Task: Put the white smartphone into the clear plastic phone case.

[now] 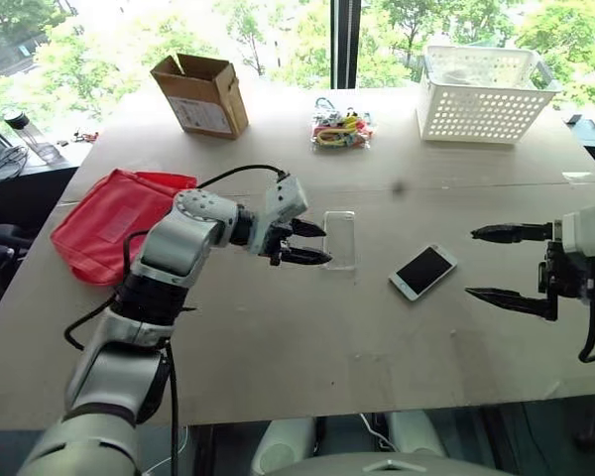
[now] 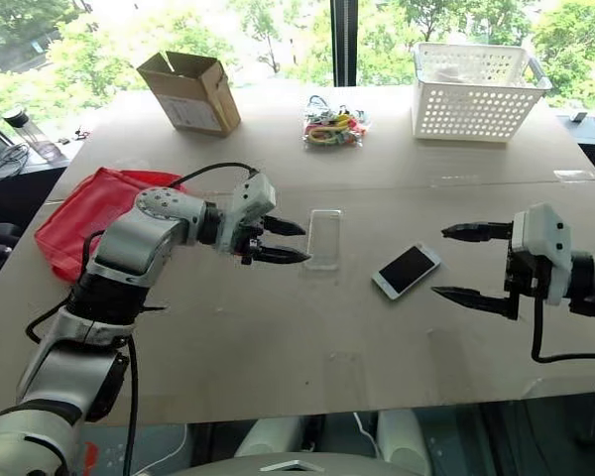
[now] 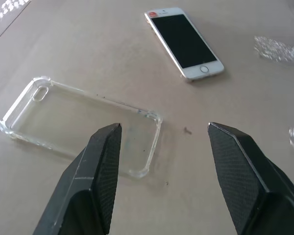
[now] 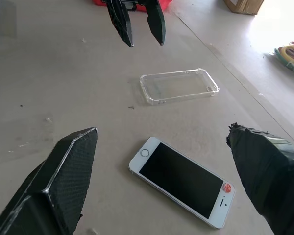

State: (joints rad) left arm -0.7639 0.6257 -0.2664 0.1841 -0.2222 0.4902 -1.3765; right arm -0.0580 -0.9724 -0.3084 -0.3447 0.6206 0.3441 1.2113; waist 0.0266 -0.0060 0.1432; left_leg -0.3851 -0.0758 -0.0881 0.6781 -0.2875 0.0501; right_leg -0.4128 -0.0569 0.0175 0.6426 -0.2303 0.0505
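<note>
the left gripper [image 1: 311, 242] hangs low over the table just beside the clear case [image 1: 339, 239], its two black fingers parted with nothing between them; the left arm reaches in from the side with the elbow bent and the wrist turned toward the middle of the table. the right gripper [image 1: 498, 266] points inward from the other side, its fingers spread wide and empty, near the phone [image 1: 422, 271] but apart from it.

the case lies flat and empty, open side up. the phone lies flat, screen up, a little apart from the case, between it and the right gripper, set at an angle to the case.

both rest on a pale brown table [image 1: 307, 347]. at its left edge lies a red bag [image 1: 109, 223]. toward the far edge stand an open cardboard box [image 1: 201, 94], a small heap of coloured bands [image 1: 341, 129] and a white basket [image 1: 484, 92]. a wide window with green trees runs behind the table.
</note>
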